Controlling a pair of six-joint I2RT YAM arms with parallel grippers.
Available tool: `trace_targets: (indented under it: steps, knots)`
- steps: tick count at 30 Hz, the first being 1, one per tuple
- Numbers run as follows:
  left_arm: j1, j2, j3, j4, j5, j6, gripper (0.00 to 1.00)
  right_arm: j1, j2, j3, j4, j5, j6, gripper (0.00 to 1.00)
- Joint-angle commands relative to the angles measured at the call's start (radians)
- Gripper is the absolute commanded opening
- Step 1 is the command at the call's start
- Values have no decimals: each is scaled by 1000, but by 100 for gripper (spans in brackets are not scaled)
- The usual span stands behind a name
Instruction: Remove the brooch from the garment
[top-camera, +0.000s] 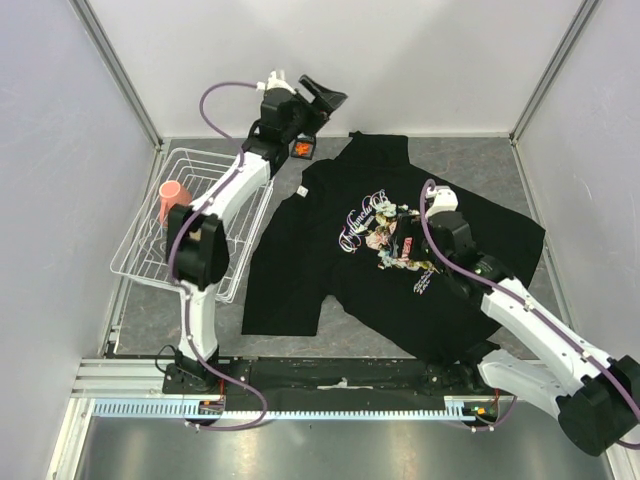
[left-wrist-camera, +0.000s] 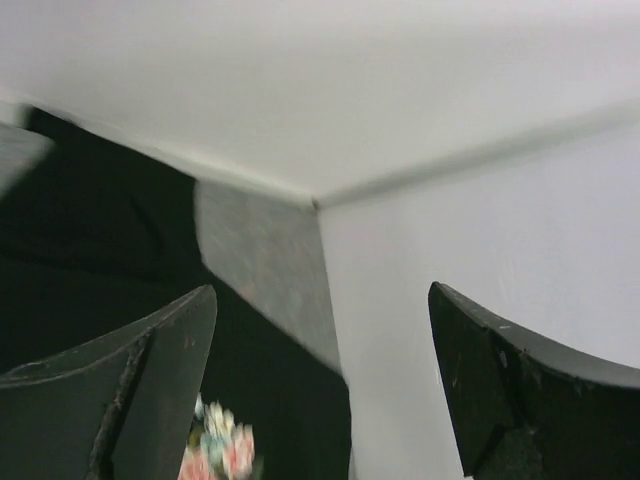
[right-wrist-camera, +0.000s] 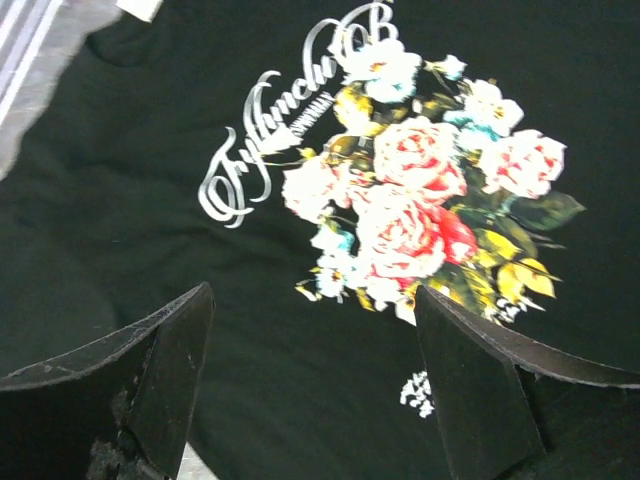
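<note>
The black T-shirt (top-camera: 300, 270) lies flat on the grey table, its rose print (top-camera: 390, 232) and white lettering facing up. A white neck label (top-camera: 300, 190) marks its left edge. A tiny red-orange speck, likely the brooch (top-camera: 300, 149), shows on a dark patch under the left wrist; I cannot tell whether it sits on the cloth. My left gripper (top-camera: 322, 97) is open, empty and raised at the back wall. My right gripper (top-camera: 405, 235) is open and empty just above the print (right-wrist-camera: 420, 200); the shirt (right-wrist-camera: 120, 200) fills its view. The brooch is out of both wrist views.
A white wire basket (top-camera: 215, 285) stands at the left with a pink cup (top-camera: 170, 200) in it. Grey walls and metal posts close the table on three sides. The left wrist view shows the back corner (left-wrist-camera: 315, 203) and part of the shirt (left-wrist-camera: 90, 220).
</note>
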Motion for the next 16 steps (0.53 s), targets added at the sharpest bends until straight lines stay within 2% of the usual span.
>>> trace_targets:
  steps: [1,2,3,4,6,7,9,10,14,15,16]
  knots:
    - [-164,-366,-134,-30,245,385,94,-4,36,86,-117,149,-15,89]
    - [-208,-441,-235,-74,177,479,95,-4,39,91,-134,149,-15,89]
    - [-302,-564,-291,-85,129,657,95,-4,39,101,-141,147,-15,90]
    - [-345,-637,-416,-86,78,729,96,-5,35,104,-145,143,-13,90]
    - [-420,-817,-545,-118,15,833,97,-4,27,117,-151,133,-12,91]
    - [-428,-876,-668,-124,18,834,97,-5,18,121,-152,141,-12,91]
    - [-428,-997,-780,-164,42,803,97,-5,5,134,-152,140,-12,93]
    - [-428,-1111,-878,-176,47,800,97,-4,-10,138,-152,141,-12,93]
    - [-428,-1435,-1084,-196,23,765,99,-4,-74,152,-149,144,-21,93]
    - [-428,-1492,-1113,-193,16,756,99,-4,-96,152,-139,141,-18,98]
    - [-428,-1603,-1153,-190,4,754,99,-4,-151,151,-131,140,-15,98]
